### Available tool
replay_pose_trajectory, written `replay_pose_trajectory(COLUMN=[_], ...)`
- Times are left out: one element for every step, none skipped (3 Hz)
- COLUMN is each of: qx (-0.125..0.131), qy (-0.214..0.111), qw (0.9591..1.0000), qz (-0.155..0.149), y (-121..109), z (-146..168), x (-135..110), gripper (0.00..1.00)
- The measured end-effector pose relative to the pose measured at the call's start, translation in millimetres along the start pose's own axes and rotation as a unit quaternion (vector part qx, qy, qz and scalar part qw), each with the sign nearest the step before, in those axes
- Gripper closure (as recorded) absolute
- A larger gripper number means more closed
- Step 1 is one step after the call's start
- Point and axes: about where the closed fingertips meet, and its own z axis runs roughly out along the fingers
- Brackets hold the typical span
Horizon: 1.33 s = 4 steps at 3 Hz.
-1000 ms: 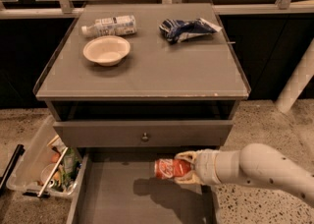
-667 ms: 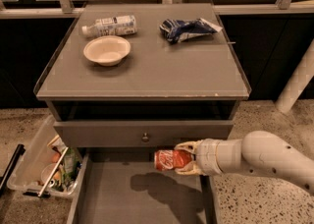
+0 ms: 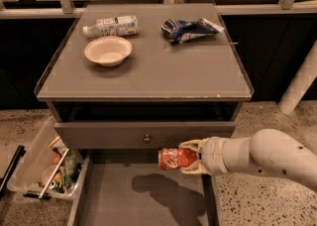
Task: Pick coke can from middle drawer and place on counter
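Far left, on the floor beside the cabinet, a clear bin (image 3: 30, 168) holds mixed oddments; it plays no part in the job. On the counter (image 3: 148, 79), left portion, a white bowl (image 3: 108, 50) sits upright with a plastic bottle (image 3: 111, 26) lying on its side just behind it. The near centre and right of that surface are bare, which I judge the likely set-down area. Below, the middle drawer (image 3: 124, 202) stands pulled out toward the viewer, its grey floor exposed. A shadow lies on that floor, which indicates the coke can (image 3: 173, 158) is off the floor and in the air. The can is held on its side, long axis running left to right, just below the closed drawer front (image 3: 99, 135) above. The gripper (image 3: 190, 157) has come in from the right, and its two fingers are clamped over the can's right end, one above and one below. A blue bag (image 3: 190, 28) lies at the far right of the counter. The arm (image 3: 270, 158) reaches in from the right edge. Judgement: can secured; it must be lifted clear of the rim before placing.
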Motion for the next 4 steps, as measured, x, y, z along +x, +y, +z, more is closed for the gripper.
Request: replay_pose_trajectory(qx=[0.010,0.021,0.027,0.043], qy=[0.018,0.032,0.048,0.056], qw=[0.9993,0.9976,0.9948,0.9919], qz=[-0.030,-0.058,-0.086,-0.106], y=[-17,-43,-70,-103], z=[-29,-65,-97,-132], x=[-17,-38,-64,-89], gripper=[1.00,1.00,1.00,1.00])
